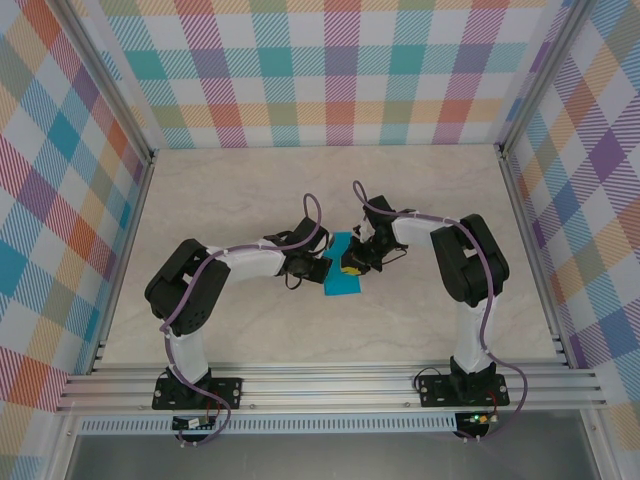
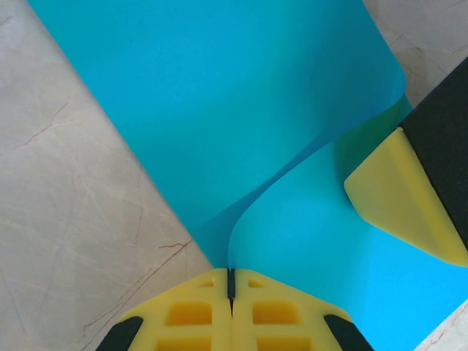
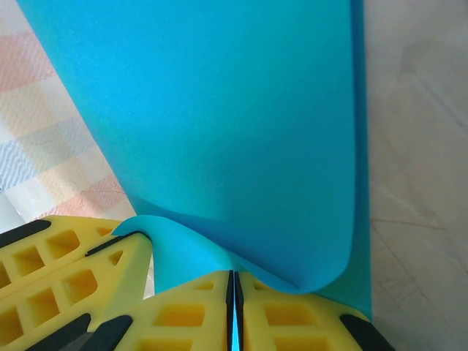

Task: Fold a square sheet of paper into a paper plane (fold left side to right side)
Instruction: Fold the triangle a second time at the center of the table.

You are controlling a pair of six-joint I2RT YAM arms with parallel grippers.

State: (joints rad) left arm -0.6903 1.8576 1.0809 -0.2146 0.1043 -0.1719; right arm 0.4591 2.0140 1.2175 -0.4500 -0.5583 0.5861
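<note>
The square sheet of paper is bright cyan-blue and lies mid-table between the two arms, with one side lifted and curling over the rest. My left gripper is shut on the paper's edge; in the left wrist view its yellow fingertips pinch the raised flap of the sheet. My right gripper is nearly shut on the paper too. In the right wrist view a thin blue strip sits between its nearly closed pads, and the sheet bows upward. The two grippers nearly touch each other.
The tabletop is pale marble, enclosed by plaid walls at the back and both sides. Aluminium rails run along the near edge by the arm bases. Bare table shows behind and beside the paper.
</note>
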